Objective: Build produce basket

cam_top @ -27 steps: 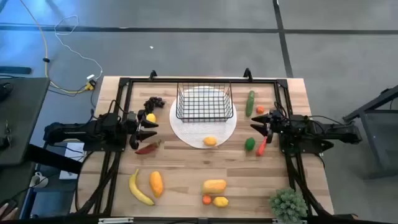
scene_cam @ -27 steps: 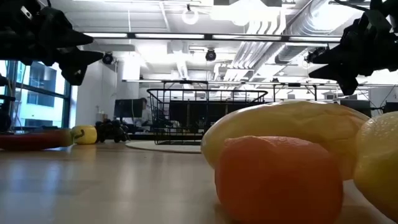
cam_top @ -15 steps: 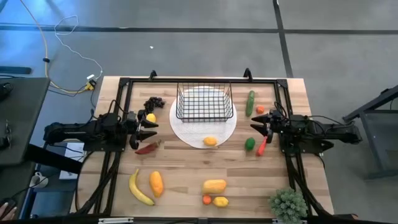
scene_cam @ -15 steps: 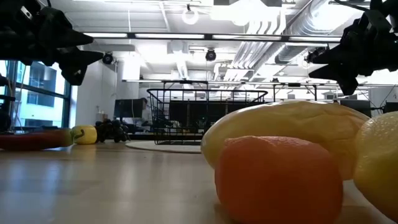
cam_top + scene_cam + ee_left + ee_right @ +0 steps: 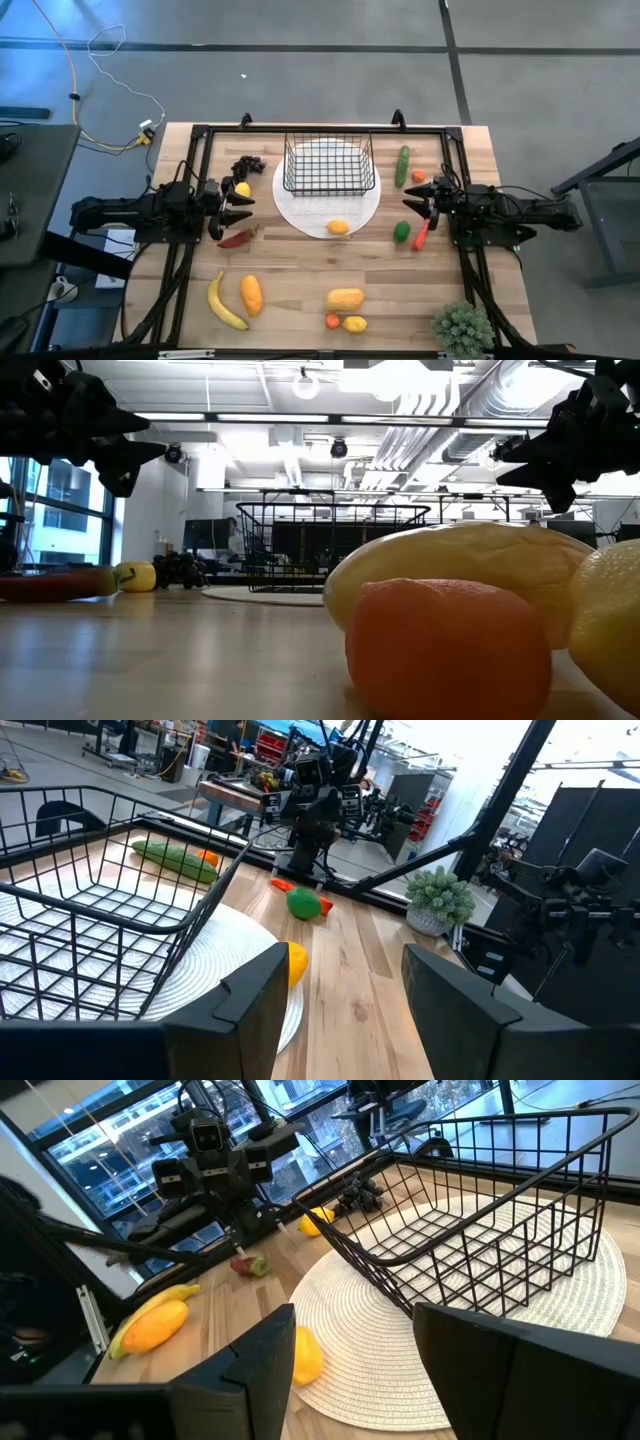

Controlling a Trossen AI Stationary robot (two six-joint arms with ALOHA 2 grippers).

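basket (image 5: 329, 166): holds nothing, far half of white mat (image 5: 300, 210) | yellow fruit (image 5: 338, 227): on mat's near edge | left pincer (image 5: 240, 207), right pincer (image 5: 409, 201): gaping, holding nothing, flanking mat | only high and right wrist views show banana (image 5: 224, 303) near-left on tabletop (image 5: 300, 270)

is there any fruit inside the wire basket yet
No, the basket holds nothing; the nearest yellow fruit lies outside it on the white mat.

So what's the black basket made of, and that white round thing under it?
The basket looks like thin metal wire with a black coating: you can see straight through its open grid. The white round mat looks woven, maybe cord or plastic fibre, because ridged rings circle across its dull surface.
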